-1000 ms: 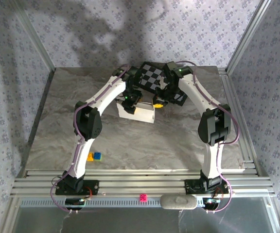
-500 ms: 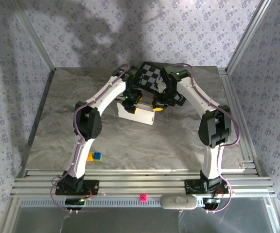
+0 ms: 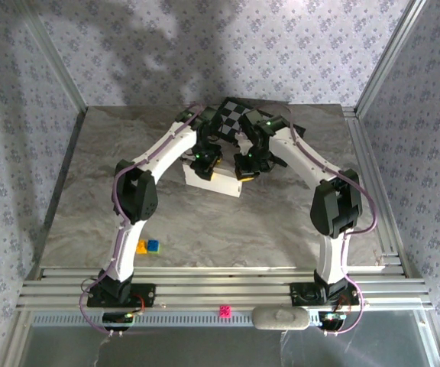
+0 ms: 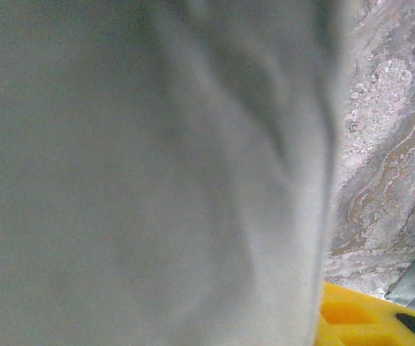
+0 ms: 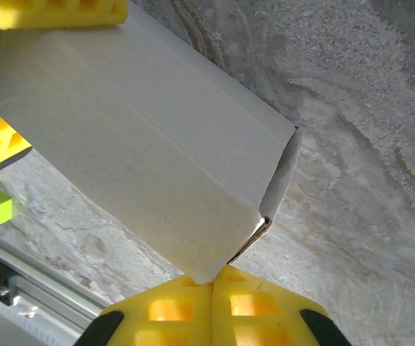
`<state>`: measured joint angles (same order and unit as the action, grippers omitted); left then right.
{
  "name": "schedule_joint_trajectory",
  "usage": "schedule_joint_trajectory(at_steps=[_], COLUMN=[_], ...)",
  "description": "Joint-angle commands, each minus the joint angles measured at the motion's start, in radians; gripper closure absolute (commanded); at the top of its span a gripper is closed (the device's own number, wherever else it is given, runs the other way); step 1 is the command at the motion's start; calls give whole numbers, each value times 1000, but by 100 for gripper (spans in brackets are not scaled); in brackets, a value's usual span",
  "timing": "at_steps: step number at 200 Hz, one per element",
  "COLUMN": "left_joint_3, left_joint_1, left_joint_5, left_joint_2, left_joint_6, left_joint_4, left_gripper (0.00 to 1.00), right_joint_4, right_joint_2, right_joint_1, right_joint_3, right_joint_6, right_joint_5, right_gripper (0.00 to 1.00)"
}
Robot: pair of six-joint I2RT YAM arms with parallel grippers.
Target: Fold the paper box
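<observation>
The right claw [image 5: 212,283] is shut and empty at the paper box [image 5: 143,166] corner on the bench [image 3: 205,222]; the left claw [image 3: 207,164] state I cannot tell.

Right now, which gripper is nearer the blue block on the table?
Left. The left gripper is over the paper box's left part, up-table from the blue block. The right gripper is at the box's right end, farther across.
</observation>
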<state>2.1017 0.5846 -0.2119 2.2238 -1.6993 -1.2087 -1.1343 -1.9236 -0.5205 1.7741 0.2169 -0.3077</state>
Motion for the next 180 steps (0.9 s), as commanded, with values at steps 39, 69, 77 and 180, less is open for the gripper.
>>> schedule_joint_trajectory(at_steps=[39,69,77,180], left_joint_3=[-112,-128,-128,-132], left_joint_1=[20,20,20,23], left_joint_5=[-126,-126,-126,-121], left_joint_2=[7,2,1,-5], left_joint_6=[-25,-23,-23,-20], left_joint_4=[113,129,131,130], left_gripper=[56,56,56,56], right_joint_4=[63,176,219,395], right_joint_2=[134,215,232,153], right_joint_1=[31,87,110,168], right_joint_3=[-74,-139,-168,-314], right_joint_6=[67,202,255,470], right_joint_5=[-143,-257,-276,-337], right_gripper=[74,66,64,69])
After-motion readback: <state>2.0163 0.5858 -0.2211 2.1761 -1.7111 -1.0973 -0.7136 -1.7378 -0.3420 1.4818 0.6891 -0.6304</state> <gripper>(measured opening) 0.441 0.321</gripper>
